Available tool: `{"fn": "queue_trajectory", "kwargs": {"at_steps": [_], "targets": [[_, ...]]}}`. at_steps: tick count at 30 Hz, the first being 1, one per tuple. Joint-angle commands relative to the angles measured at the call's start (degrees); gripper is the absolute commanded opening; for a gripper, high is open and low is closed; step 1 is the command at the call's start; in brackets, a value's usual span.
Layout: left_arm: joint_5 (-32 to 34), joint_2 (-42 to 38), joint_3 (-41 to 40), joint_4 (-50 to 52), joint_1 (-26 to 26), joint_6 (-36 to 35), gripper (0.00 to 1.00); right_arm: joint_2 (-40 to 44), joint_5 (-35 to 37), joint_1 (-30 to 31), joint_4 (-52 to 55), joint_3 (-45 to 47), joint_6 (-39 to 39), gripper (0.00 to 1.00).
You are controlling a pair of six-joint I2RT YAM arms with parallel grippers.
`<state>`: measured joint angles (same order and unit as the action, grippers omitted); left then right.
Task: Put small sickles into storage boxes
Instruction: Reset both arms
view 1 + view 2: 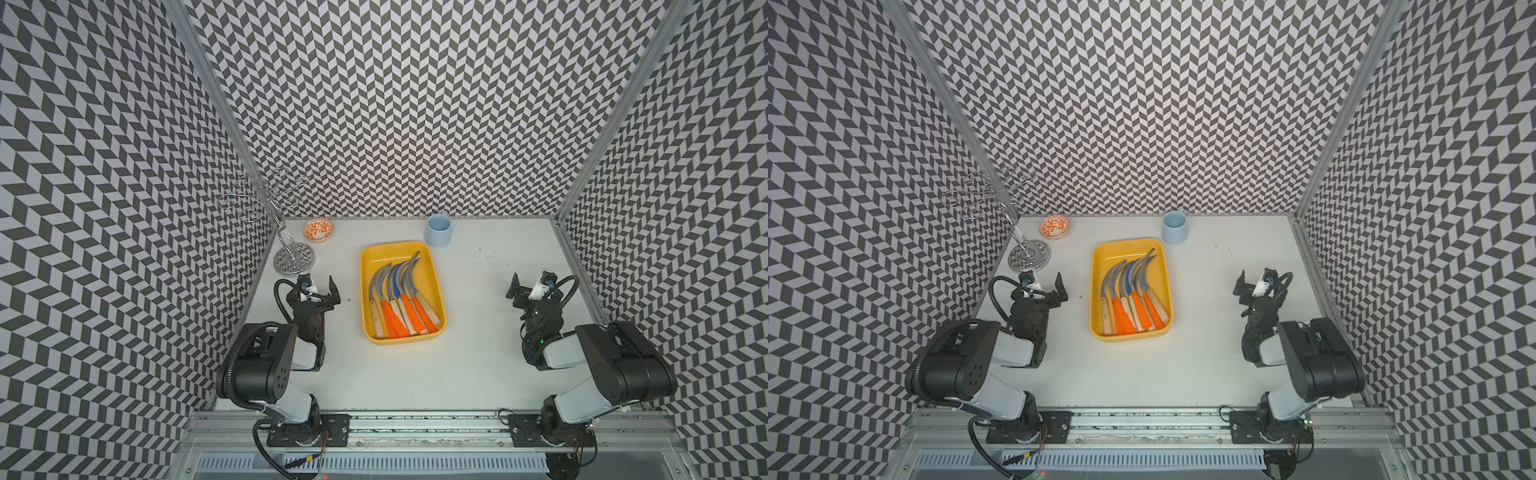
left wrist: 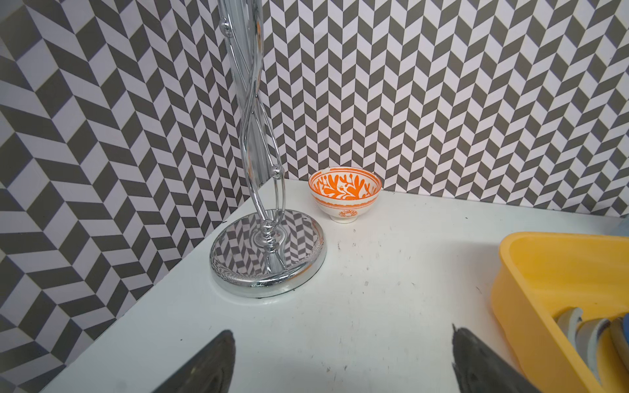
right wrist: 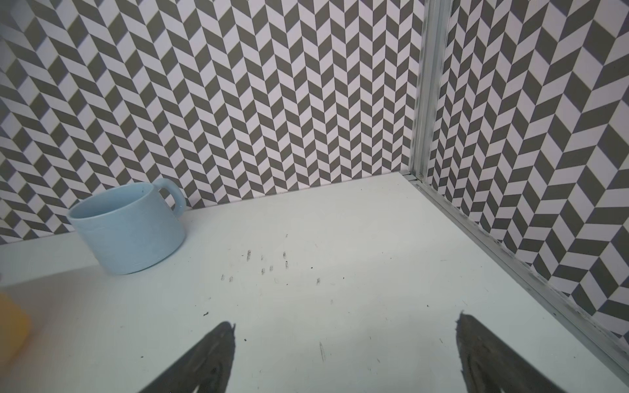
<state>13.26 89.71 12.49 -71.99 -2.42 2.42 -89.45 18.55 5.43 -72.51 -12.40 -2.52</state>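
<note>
Obstructions first: chrome wire stand, round mirror-finish base, looped arms on top, stands at the left edge of the table near the far-left corner. Small orange-patterned bowl, glazed, sits just beside it toward the far edge. Pale blue cup, matte, cylindrical w/ handle, stands at the far edge, just past the tray's far-right corner. Table top is white and scuffed w/ dark marks.

Your left gripper sits left of the tray, close to the stand base, fingers spread wide over bare table. Your right gripper sits near the right edge, well apart from the tray, also spread wide.

Yellow tray: smooth plastic, shallow, rounded corners, mid-table. Small sickles all lie inside it, side by side, overlapping. Handles are orange or pale wood, toward the near edge. Blades are curved grey steel, one blue, pointing to the far edge.
</note>
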Motion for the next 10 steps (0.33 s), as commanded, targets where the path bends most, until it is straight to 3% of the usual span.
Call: {"fn": "queue_trajectory", "kwargs": {"at_steps": [1,10], "targets": [[0.5,-0.3,1.3,-1.8,-0.2,-0.5,1.00,0.0,-0.4,-0.2,-5.0,0.3,0.7,0.99],[0.5,-0.5,1.0,-2.4,-0.2,-0.5,1.00,-0.7,-0.4,-0.2,-7.3,0.8,1.0,0.99]]}}
